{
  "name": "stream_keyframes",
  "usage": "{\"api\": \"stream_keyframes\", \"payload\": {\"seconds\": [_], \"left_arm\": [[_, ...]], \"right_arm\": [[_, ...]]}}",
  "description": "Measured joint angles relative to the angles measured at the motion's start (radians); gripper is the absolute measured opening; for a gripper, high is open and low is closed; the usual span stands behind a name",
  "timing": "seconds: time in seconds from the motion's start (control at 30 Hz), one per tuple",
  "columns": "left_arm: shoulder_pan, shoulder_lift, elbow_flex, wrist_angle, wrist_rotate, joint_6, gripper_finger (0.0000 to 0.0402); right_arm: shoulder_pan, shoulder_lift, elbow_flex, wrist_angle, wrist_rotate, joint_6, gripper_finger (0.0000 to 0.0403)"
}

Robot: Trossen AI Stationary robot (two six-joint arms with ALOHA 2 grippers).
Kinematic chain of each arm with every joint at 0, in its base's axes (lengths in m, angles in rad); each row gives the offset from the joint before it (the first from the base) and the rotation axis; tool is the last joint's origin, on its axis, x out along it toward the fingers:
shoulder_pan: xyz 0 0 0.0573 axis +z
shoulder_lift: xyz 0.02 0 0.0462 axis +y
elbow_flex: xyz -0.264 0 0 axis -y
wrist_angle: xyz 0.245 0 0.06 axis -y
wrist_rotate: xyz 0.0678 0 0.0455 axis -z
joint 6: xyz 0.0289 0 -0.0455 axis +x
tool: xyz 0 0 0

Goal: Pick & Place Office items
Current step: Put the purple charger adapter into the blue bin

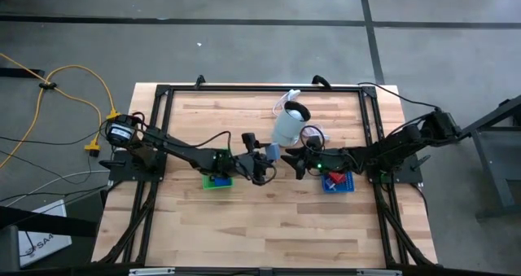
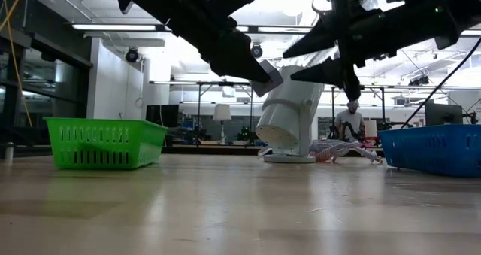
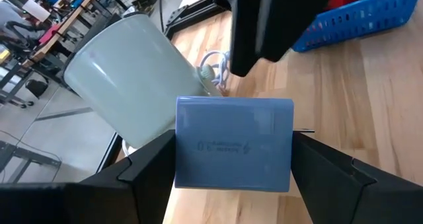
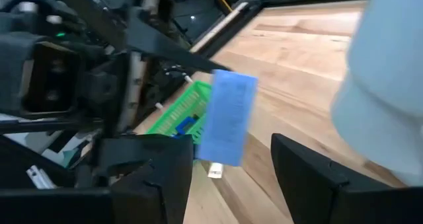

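Note:
A flat blue box (image 3: 234, 145), one of the office items, hangs above the middle of the table with my left gripper (image 1: 267, 155) shut on it. My right gripper (image 1: 297, 160) reaches in from the table's right and faces the box. Its fingers (image 4: 152, 171) are spread open just short of the box (image 4: 228, 118) and touch nothing. The low view shows the box (image 2: 267, 78) well above the tabletop, with the right gripper (image 2: 293, 59) just beside it. My left gripper pinches the blue box by its two opposite side edges (image 3: 185, 151) between its two fingers. The fingers come from the table's left, slanting slightly down. The box is lifted clear of the table, its broad face toward the wrist camera.
A green tray (image 1: 217, 181) holding a blue piece (image 4: 187, 125) sits under the left arm. A blue tray (image 1: 338, 182) with red pieces (image 1: 332, 178) sits under the right arm. A pale cylindrical appliance (image 1: 289, 125) with a white cord (image 1: 313, 133) stands just behind the grippers. A person (image 2: 349, 123) is in the room beyond.

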Motion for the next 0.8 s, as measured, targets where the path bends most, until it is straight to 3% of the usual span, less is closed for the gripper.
{"api": "stream_keyframes", "payload": {"seconds": [0.3,0.8], "left_arm": [[-0.025,0.0,0.0,0.031,0.0,0.024,0.0258],[-0.126,0.0,0.0,0.035,-0.012,0.004,0.0258]], "right_arm": [[0.017,0.0,0.036,0.0,-0.019,-0.087,0.0191],[0.055,-0.001,0.036,-0.081,-0.154,-0.061,0.0191]]}}
